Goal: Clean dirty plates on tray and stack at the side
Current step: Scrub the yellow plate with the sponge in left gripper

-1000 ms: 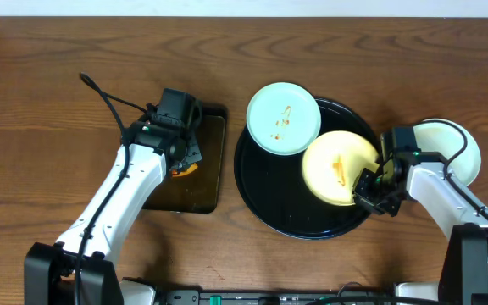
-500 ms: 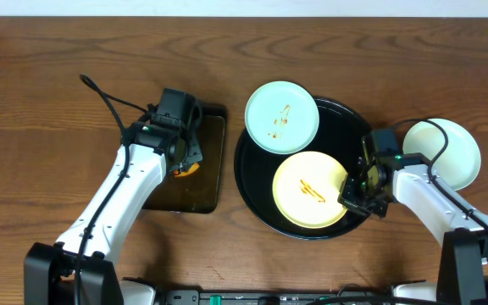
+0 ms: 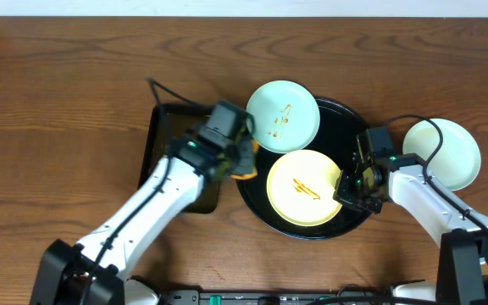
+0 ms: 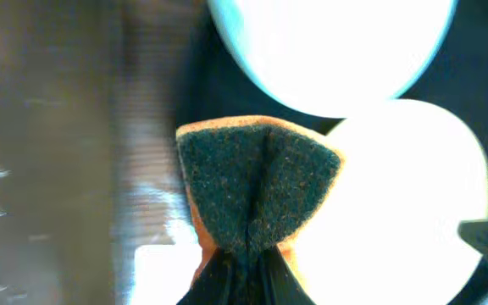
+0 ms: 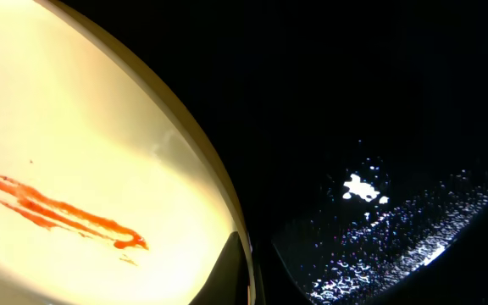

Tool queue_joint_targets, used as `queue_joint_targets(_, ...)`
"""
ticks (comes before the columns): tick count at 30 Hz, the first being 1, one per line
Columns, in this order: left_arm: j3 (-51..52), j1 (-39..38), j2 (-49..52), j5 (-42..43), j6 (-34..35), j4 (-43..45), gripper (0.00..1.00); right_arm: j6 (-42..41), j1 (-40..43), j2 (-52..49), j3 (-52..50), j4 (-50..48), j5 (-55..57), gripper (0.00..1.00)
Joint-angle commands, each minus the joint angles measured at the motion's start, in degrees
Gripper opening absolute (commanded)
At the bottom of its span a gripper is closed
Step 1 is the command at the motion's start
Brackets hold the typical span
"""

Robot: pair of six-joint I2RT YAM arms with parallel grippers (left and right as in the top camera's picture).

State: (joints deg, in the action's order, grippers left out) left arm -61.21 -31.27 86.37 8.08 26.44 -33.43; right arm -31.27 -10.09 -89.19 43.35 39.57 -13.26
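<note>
Left gripper (image 3: 237,158): clamped on a sponge (image 4: 257,191), which is folded with the dark scrub face out and orange backing at the edges. The sponge hangs over the left rim of the tray (image 3: 346,127), at the left edge of the yellow plate (image 3: 302,188). Can't tell if it touches the plate.

Right gripper (image 3: 351,188): pinched on the yellow plate's right rim, with a finger on either side of the rim in the wrist view.

Yellow plate lies flat in the near half of the tray, with an orange smear (image 5: 58,207) across its middle. Mint plate (image 3: 283,117) sits on the tray's far-left rim, partly overhanging, and is smeared too. Third plate (image 3: 451,157) is on the table (image 3: 58,68) right of the tray, with the right arm's cable crossing it. Small tray (image 3: 152,157) is left of the round one, mostly under the left arm.
</note>
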Motion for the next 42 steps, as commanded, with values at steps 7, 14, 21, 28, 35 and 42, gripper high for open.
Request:
queue_joint_targets(7,-0.7,-9.8,7.1,8.1,10.0,11.7,0.08,-0.9,-0.9,0.4,-0.5,-0.2,1.0,0.01)
queue_joint_targets(14,-0.7,-13.0,13.9,19.3,12.2,19.8,0.08,-0.9,-0.9,0.4,-0.5,-0.2,1.0,0.01)
queue_joint_targets(21,-0.7,-14.3,19.1,24.8,15.7,24.2,0.08,-0.8,-0.9,0.4,-0.5,-0.1,1.0,0.01)
queue_joint_targets(28,-0.7,-15.8,22.3,28.2,17.4,28.5,0.08,-0.8,-0.9,0.4,-0.5,-0.1,1.0,0.01)
queue_joint_targets(35,-0.7,-17.1,24.0,28.4,17.4,29.5,0.08,-0.8,-0.9,0.4,-0.5,0.0,1.0,0.01)
queue_joint_targets(42,-0.7,-16.9,25.2,23.4,17.4,28.9,0.08,-0.8,-0.9,0.4,-0.5,0.1,1.0,0.01)
